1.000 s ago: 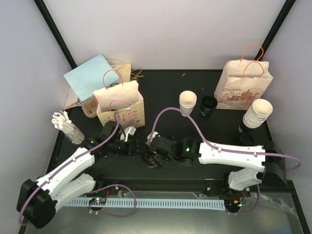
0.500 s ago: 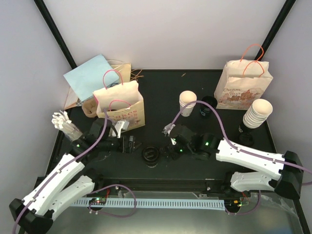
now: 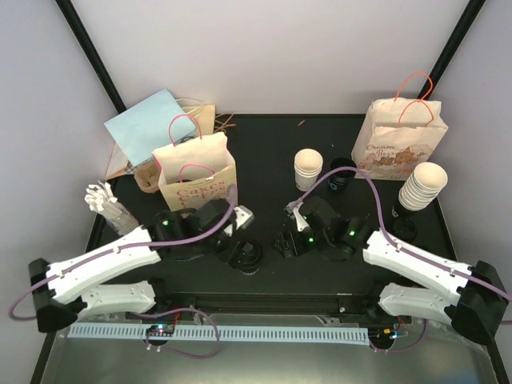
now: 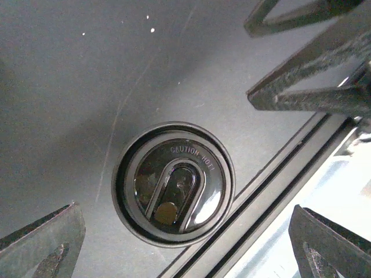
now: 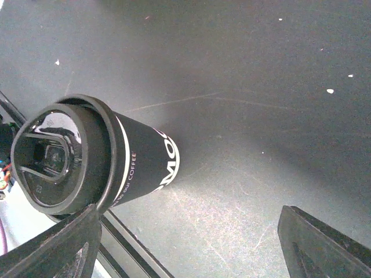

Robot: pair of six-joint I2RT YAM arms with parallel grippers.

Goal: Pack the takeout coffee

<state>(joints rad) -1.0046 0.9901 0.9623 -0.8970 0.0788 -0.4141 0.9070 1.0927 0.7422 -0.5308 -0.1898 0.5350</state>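
Note:
The takeout coffee, a black paper cup with a black lid, stands upright near the table's front edge. My left gripper hovers over it, open wide; in the left wrist view the lid lies straight below, ahead of the gap between the fingers, nothing touching it. My right gripper is just to the right of the cup, open and empty. From the right wrist the cup shows at far left, beside the left finger, not between the jaws. A paper bag with pink handles stands behind the left arm.
A second paper bag stands at the back right. A stack of white cups, a black cup and a taller white stack stand mid-right. Blue paper and white pieces lie at the left. The table's front rail runs just in front of the cup.
My right gripper has let go of the cup and drawn back to the right. My left arm has swung right over the cup, its jaws opening wide.

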